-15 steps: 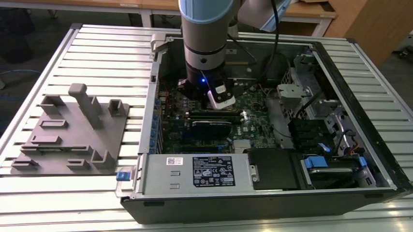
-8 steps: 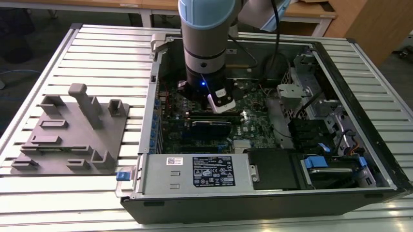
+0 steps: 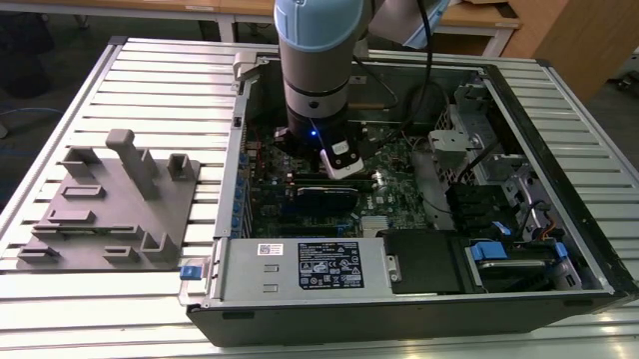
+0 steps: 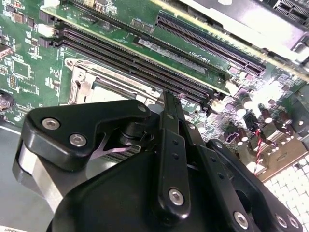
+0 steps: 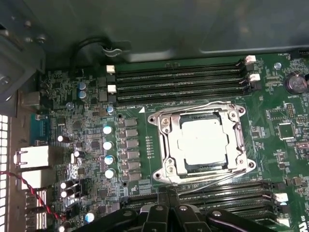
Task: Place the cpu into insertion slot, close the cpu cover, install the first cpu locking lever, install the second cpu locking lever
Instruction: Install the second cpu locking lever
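Note:
The cpu [image 5: 207,142], a pale silver square, lies in the insertion slot [image 5: 161,176] on the green board. The cpu cover [image 5: 169,145], a silvery frame plate, is down flat around it. A thin wire locking lever [image 5: 193,107] runs along one side of the cover, and a second one [image 5: 217,186] runs along the opposite side. My gripper [image 5: 171,205] is shut with nothing in it, its tip just off the socket's edge beside the second lever. In the second wrist view its black fingers [image 4: 169,125] point at the socket [image 4: 104,79]. The arm [image 3: 317,90] reaches down into the case.
Long black memory slots [image 5: 183,77] flank the socket on two sides, and capacitors [image 5: 107,145] stand beside it. The open computer case [image 3: 559,149] holds a power supply [image 3: 299,265] and drive bays [image 3: 499,254]. A grey fixture [image 3: 110,202] sits on the slatted table at the exterior view's left.

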You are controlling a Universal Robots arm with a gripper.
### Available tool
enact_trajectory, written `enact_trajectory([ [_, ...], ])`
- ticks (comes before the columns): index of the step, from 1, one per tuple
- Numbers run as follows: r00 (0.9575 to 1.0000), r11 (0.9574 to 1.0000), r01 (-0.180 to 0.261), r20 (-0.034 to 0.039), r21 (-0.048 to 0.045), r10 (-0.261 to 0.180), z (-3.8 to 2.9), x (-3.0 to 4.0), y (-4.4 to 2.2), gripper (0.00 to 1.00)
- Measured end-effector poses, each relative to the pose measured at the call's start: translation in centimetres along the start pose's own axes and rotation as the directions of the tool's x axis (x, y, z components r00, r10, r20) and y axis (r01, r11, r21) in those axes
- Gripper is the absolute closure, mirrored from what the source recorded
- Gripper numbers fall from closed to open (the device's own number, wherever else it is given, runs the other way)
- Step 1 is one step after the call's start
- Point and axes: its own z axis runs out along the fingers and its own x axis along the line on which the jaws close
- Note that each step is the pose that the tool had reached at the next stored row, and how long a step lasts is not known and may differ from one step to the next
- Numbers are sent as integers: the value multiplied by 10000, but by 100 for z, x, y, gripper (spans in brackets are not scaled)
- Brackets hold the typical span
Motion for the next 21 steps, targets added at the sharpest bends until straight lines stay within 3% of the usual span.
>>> enact_trajectory([
  [6, 10000, 9986, -36, -60, -526, 33, 15, 3, -4, 89],
  [17, 10000, 9983, -39, -66, -582, 35, 78, 13, -40, 89],
  [21, 10000, 9978, -47, -76, -657, 42, 107, 21, -47, 89],
])
